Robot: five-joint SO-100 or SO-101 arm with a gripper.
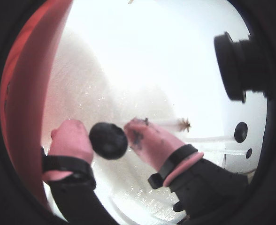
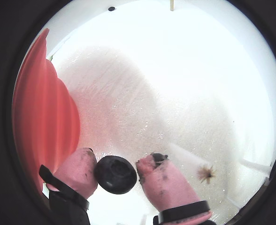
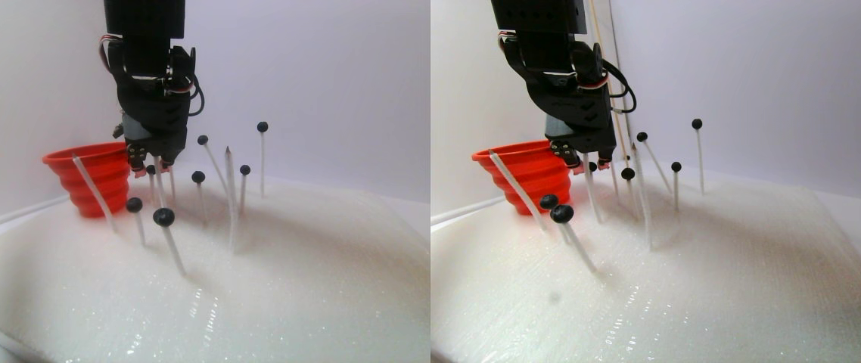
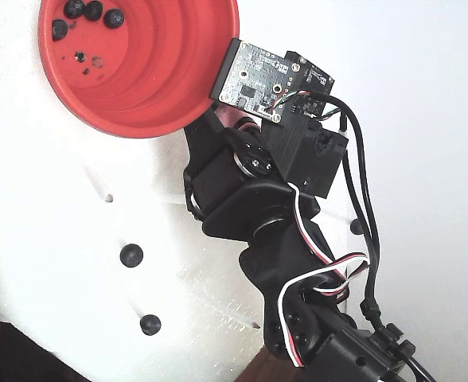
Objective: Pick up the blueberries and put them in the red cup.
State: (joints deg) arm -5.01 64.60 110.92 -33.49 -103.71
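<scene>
While pinched between two pink rubber-tipped fingers (image 2: 79, 171), a small matte blue-black berry (image 2: 115, 174) sits in the gripper (image 1: 109, 140) just beside the orange-red ribbed plastic cup (image 2: 42, 126) (four berries already inside). It looks light, round and slip-prone; squeezing across its middle seems safest.

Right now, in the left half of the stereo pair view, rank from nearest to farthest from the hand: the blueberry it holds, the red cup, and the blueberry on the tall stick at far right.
1. Held blueberry: between the fingers of the hand, clearest in a wrist view.
2. Red cup: just left of the hand.
3. Tall-stick blueberry: far right, highest up.
</scene>
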